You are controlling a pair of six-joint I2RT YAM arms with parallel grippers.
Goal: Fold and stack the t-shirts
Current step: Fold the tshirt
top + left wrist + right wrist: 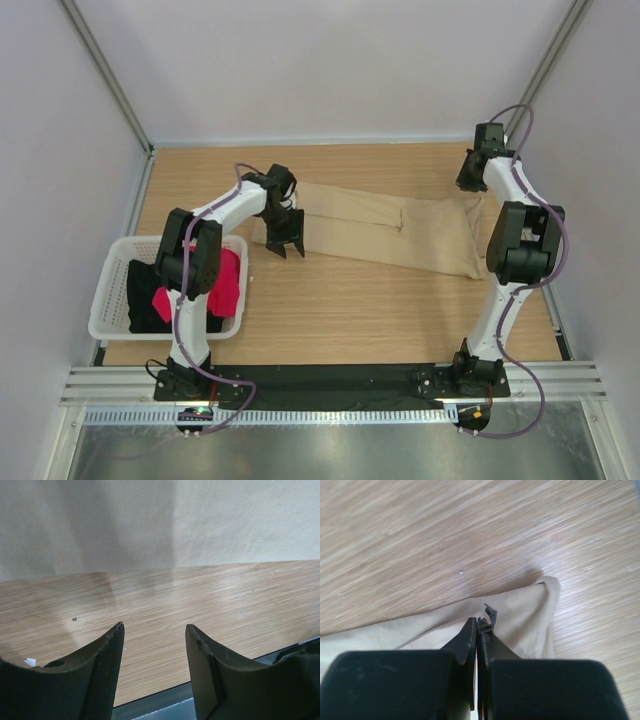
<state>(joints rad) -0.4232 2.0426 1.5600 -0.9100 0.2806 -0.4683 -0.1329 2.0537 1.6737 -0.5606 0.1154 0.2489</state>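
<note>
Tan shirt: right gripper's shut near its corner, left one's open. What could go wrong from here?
1. The right gripper is shut close to the edge of the tan t-shirt. Whether cloth is pinched doesn't show, so a lift may come up empty or slip.
2. The left gripper is open over bare table, short of the cloth. A one-sided pull would likely drag and bunch the shirt.
</note>
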